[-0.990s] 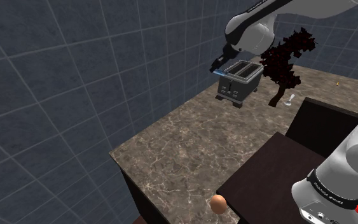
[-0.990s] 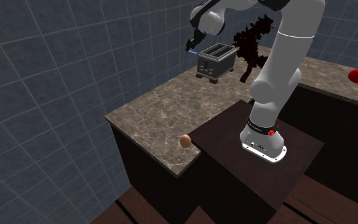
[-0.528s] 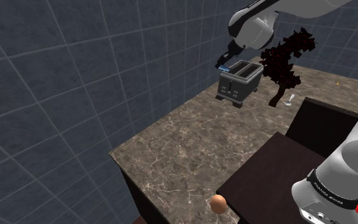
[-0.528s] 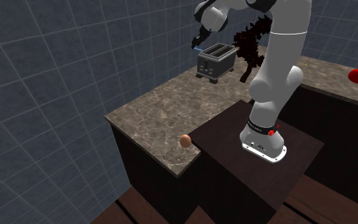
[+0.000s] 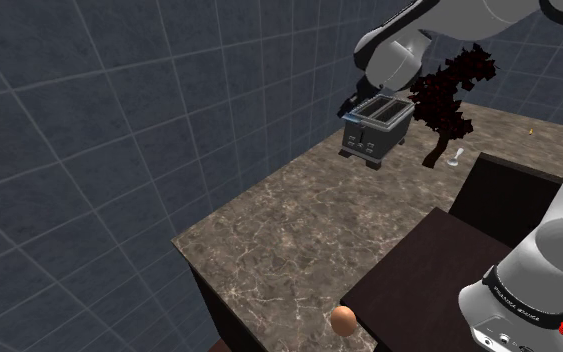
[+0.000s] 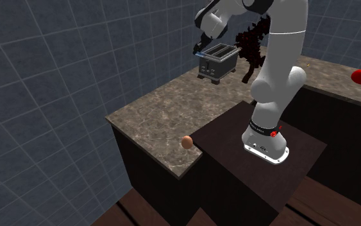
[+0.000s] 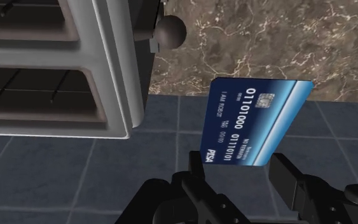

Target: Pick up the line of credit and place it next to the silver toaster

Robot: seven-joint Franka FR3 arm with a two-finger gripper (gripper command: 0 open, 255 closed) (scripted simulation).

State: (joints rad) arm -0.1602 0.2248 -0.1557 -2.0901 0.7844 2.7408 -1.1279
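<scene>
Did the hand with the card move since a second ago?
Yes. In the second exterior view the hand has shifted right, closer to the toaster, with the card clasped in it.

Blue card (image 7: 255,121) clasped in gripper (image 7: 238,167): number "01101000 01110101", smaller "I AM ROBOT", logo "PISA" at the corner nearest the fingers; other print tiny.

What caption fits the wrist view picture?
Tool gripping a blue credit card beside the silver toaster at the marbled counter edge.
</scene>
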